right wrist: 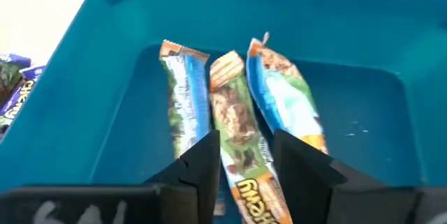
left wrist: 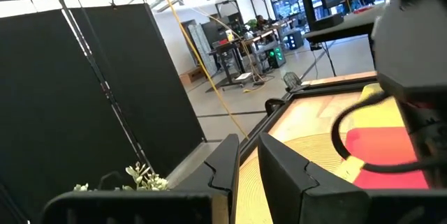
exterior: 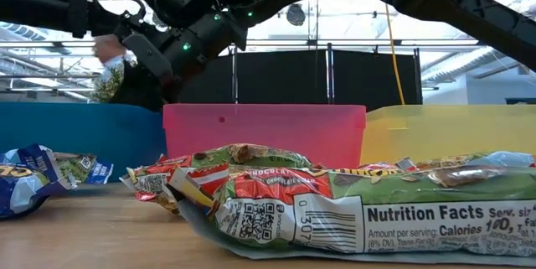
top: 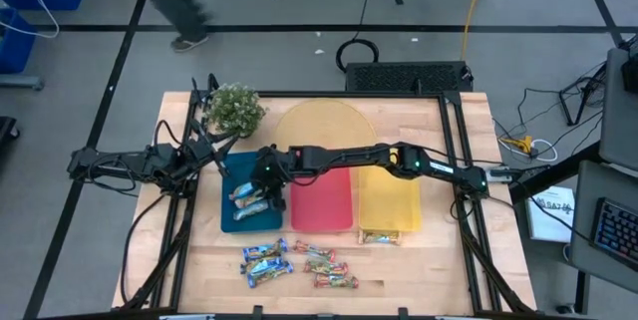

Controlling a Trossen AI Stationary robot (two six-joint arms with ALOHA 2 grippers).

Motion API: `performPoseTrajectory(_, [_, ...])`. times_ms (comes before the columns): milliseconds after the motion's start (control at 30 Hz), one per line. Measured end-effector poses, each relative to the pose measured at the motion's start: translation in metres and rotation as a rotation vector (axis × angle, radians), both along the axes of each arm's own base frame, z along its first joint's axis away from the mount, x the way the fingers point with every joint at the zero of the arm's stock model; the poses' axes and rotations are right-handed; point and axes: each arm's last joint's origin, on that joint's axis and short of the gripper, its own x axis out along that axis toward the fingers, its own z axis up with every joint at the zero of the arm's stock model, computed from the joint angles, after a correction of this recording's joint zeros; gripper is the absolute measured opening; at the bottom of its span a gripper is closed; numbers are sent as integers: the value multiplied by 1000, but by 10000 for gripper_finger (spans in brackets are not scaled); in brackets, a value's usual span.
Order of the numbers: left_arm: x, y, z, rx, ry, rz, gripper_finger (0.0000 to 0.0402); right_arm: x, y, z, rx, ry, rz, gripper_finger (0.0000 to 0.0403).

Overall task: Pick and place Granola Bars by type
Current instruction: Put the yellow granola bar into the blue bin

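Observation:
My right gripper (right wrist: 244,172) (top: 267,188) reaches across the table over the blue tray (right wrist: 84,112) (top: 264,222) and is opening above a green-brown granola bar (right wrist: 237,126). A blue-white bar (right wrist: 185,98) and a blue-orange bar (right wrist: 283,98) lie flat on the tray floor on either side of it. Several more bars (top: 299,265) lie loose on the wood near the table's near edge; the low view shows them close up (exterior: 335,210). My left gripper (left wrist: 248,168) (top: 204,151) is part open, holds nothing and waits by the plant. My right gripper has let go of the green-brown bar, and its two fingers (right wrist: 202,165) are apart. The fingers come from above, slanting down into the blue tray. The bar lies on the tray floor.
The red tray (top: 321,200) and the yellow tray (top: 389,200) stand to the right of the blue one. One bar (top: 379,237) lies at the yellow tray's near edge. A potted plant (top: 234,109) stands at the far left. A person's legs (top: 169,6) show beyond the table.

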Motion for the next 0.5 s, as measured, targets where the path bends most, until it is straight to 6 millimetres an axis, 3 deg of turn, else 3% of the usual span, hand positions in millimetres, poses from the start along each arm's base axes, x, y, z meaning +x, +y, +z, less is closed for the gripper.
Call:
performPoseTrajectory(133, [0,0,0,0,0,0,63,-7,1,10,-18,48,-18,130])
performPoseTrajectory(233, [0,0,0,8,4,-2,63,-25,10,41,-107,114,-44,124])
performPoseTrajectory(367, [0,0,0,10,3,-7,63,-71,38,102,-322,247,-66,115])
performPoseTrajectory(500, [0,0,0,1,-2,-9,63,-125,72,142,-413,421,-133,104])
